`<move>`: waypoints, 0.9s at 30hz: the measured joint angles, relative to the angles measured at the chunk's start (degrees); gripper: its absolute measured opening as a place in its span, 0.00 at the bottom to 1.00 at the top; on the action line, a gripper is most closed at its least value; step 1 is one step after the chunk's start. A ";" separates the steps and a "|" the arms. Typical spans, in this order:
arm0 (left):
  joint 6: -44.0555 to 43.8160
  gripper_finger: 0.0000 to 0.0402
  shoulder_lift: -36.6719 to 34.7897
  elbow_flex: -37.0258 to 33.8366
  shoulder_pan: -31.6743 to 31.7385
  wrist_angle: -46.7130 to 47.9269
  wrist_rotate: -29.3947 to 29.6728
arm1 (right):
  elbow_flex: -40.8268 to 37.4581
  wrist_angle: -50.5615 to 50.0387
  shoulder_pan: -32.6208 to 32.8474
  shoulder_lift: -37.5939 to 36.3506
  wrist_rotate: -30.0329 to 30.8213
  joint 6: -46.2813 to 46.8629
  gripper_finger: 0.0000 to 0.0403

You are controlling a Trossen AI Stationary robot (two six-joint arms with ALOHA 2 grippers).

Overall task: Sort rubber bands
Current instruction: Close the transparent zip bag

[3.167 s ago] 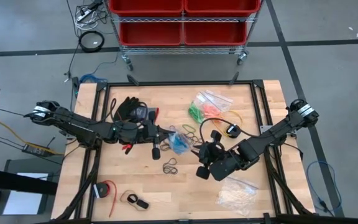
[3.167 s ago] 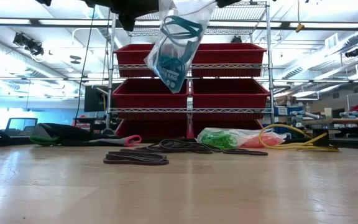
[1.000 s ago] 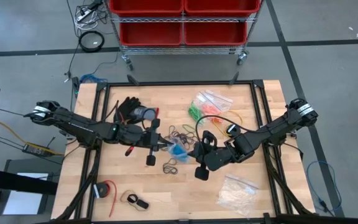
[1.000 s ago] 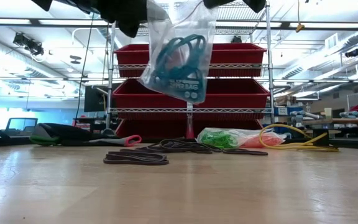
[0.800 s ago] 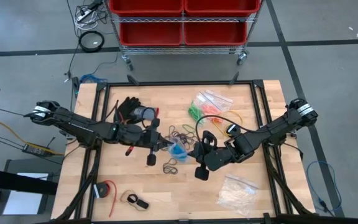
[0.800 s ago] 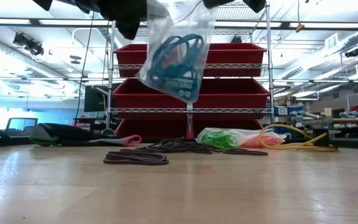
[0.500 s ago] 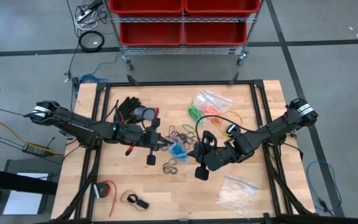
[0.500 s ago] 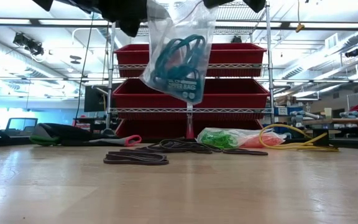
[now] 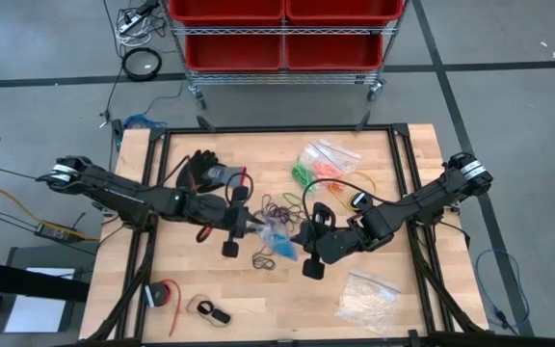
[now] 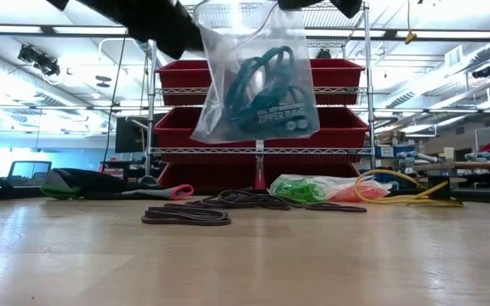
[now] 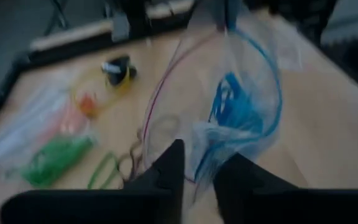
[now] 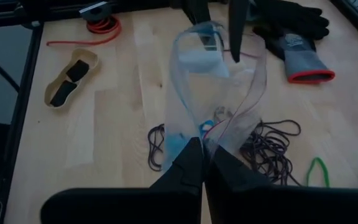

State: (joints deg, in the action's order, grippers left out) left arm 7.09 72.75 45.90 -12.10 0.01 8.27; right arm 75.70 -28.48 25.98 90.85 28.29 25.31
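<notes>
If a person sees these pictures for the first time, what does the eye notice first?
First, the clear bag with blue rubber bands inside, hanging above the table's middle between the left claw and the right claw. Below it lies a heap of dark rubber bands, and toward the back edge, bags of green and orange bands.

We are looking at a workshop or robotics lab. A wooden table [image 9: 210, 289] framed in black metal stands on a grey concrete floor [image 9: 509, 87] marked with dark lines. Behind it a wheeled wire rack [image 10: 259, 153] carries red plastic bins [image 10: 330, 127] on 3 levels. In the low view we see an open industrial hall with ceiling strip lights [image 10: 41, 32], a monitor [image 10: 25, 169] and more workbenches. Loose cables [image 9: 138, 19] lie on the floor by the rack.
</notes>
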 joint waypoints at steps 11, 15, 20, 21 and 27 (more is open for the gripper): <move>0.92 0.39 -0.01 6.93 -0.04 21.36 -6.26 | 0.00 -5.06 -2.01 0.00 -11.21 0.63 0.00; 0.94 0.30 0.00 7.25 -0.02 22.89 -7.08 | -0.07 -7.53 -2.64 0.00 -11.55 1.47 0.00; 0.20 0.23 -0.02 7.27 0.00 21.38 -4.33 | -0.04 0.70 -2.84 0.00 -16.47 -2.69 0.00; 0.20 0.22 0.00 7.27 0.00 21.38 -3.86 | -0.04 1.80 -3.22 0.00 -21.60 -2.71 0.00; 0.17 0.22 0.00 7.27 0.00 22.31 -3.31 | -0.07 -8.32 -3.89 -0.50 -12.19 5.51 0.00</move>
State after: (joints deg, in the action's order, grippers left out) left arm 7.27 72.75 53.17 -12.10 22.31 4.96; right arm 75.63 -36.80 22.09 90.35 16.09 30.82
